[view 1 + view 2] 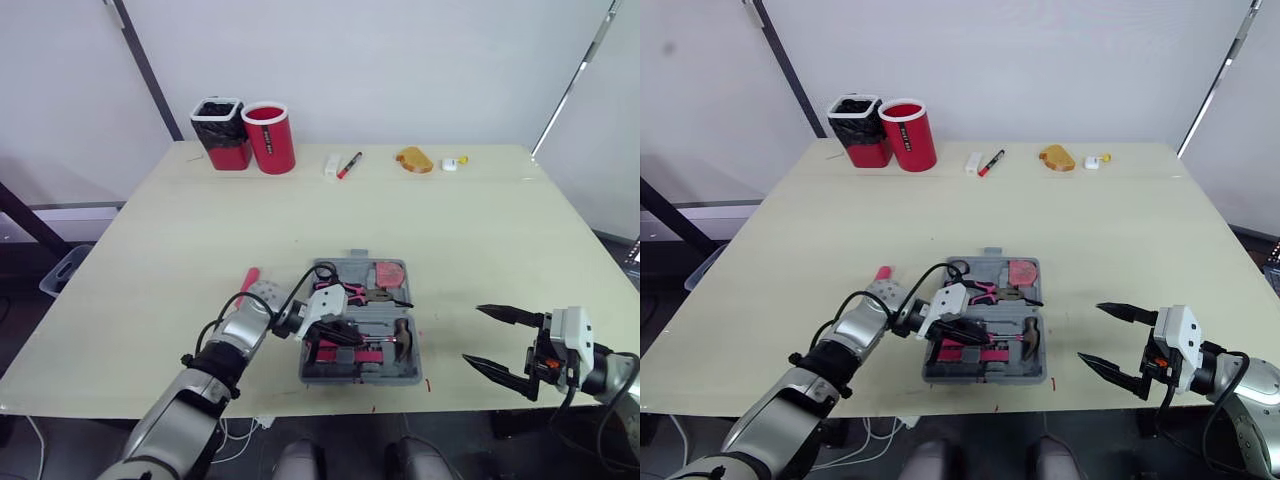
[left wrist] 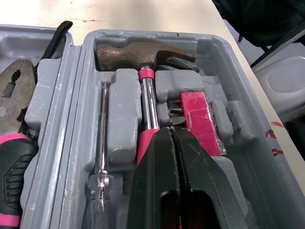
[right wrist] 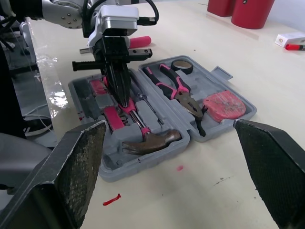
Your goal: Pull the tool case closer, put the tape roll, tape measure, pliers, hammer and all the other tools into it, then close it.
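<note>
Near the front edge of the worktop, the tool case lies open. Your left gripper is pinched shut, tips on the hammer handle. Push sideways and the case might slide off, since your right gripper hangs wide open alongside, bracing nothing.

- The left gripper, fingers pressed together, stands in the tool case's near half over the hammer handle, blocking reach there.
- The case's far half lies uncovered from above.
- Bare table separates the case from the right gripper, jaws wide apart.
</note>
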Robot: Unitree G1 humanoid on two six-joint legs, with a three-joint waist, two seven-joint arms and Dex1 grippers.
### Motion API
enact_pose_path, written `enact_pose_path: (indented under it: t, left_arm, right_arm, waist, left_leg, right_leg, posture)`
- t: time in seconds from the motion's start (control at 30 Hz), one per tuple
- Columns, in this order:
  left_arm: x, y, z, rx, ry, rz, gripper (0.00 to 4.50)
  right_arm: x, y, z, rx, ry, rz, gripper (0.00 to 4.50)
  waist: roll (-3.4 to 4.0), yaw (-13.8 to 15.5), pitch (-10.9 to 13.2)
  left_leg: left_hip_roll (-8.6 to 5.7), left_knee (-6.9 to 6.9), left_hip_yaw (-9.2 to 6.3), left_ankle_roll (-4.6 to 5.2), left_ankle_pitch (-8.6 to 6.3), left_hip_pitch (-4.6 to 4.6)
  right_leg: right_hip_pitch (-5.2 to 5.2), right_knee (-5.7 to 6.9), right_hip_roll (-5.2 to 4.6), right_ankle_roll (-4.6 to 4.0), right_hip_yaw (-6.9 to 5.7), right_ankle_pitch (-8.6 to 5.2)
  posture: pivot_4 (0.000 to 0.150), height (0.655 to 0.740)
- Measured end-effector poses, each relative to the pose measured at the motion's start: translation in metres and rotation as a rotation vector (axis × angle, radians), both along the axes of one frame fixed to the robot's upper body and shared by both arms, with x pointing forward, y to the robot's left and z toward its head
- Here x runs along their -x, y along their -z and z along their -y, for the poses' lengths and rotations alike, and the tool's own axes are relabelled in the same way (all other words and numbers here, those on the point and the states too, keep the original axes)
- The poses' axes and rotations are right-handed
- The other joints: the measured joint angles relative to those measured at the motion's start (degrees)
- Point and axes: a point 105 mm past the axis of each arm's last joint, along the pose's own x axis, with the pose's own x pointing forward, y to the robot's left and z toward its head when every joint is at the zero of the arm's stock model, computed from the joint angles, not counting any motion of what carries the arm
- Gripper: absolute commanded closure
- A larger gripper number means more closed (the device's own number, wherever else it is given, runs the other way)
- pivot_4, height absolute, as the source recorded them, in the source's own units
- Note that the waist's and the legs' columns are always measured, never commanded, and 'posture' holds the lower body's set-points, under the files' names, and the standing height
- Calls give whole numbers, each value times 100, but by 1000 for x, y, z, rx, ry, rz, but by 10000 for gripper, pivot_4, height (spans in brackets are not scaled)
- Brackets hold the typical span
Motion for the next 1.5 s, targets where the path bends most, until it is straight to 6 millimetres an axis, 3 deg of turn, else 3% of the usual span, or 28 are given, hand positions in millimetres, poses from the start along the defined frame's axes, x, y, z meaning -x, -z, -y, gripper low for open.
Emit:
enact_pose_path:
  t: [0.47, 0.7, 1.03, 1.17, 1.2, 1.27, 1.43, 1.5]
  left_arm:
    - [-7, -1, -2, 72, -68, -27, 44290]
    - [-19, -37, -11, 236, -163, 45, 44290]
    - [-26, -66, -67, 389, -450, 74, 44290]
    - [-24, -66, -98, 397, -582, 92, 35519]
    - [-23, -65, -104, 390, -612, 92, 28702]
    - [-18, -60, -117, 382, -660, 87, 24455]
    - [-1, -50, -158, 360, -809, 82, 2271]
    - [5, -48, -170, 347, -854, 86, 748]
  right_arm:
    - [-1, -2, 0, 0, -2, 8, 0]
    - [-1, 0, 0, -15, 8, 1, 0]
    - [5, 23, 17, -57, 117, -54, 0]
    - [7, 30, 29, -78, 183, -54, 0]
    - [8, 32, 31, -84, 196, -60, 0]
    - [10, 33, 36, -90, 221, -63, 0]
    - [18, 36, 60, -114, 335, -68, 0]
    - [23, 38, 67, -114, 368, -76, 0]
  waist:
    - [8, 9, -5]
    - [8, -3, -4]
    - [10, -16, -3]
    - [11, -22, -3]
    - [11, -21, -2]
    - [13, -20, -1]
    - [14, -17, -1]
    - [14, -15, -1]
  left_leg:
    - [0, 0, -13, 0, 0, 1]
    - [1, -1, -17, 0, 0, -6]
    - [2, -2, -17, 0, 0, -4]
    - [3, -4, -17, 0, 0, -2]
    - [3, -4, -16, 0, 0, -2]
    - [4, -4, -14, 0, 0, -2]
    - [5, -13, -12, -1, -1, 1]
    - [5, -14, -10, -1, -1, 3]
  right_leg:
    - [8, -3, 1, -1, -11, -1]
    - [6, -7, 1, -1, -15, -1]
    - [6, -7, -1, -1, -17, -1]
    - [6, -7, -1, -1, -17, -1]
    - [6, -7, -2, -2, -17, -1]
    - [6, -7, -3, -2, -17, -1]
    - [6, -11, -7, -3, -18, -3]
    - [6, -12, -9, -11, -17, -7]
  posture:
    - [1500, 7400]
    - [1500, 7400]
    - [1500, 7400]
    - [1500, 7400]
    - [1500, 7400]
    - [1500, 7400]
    - [1500, 7400]
    - [1500, 7400]
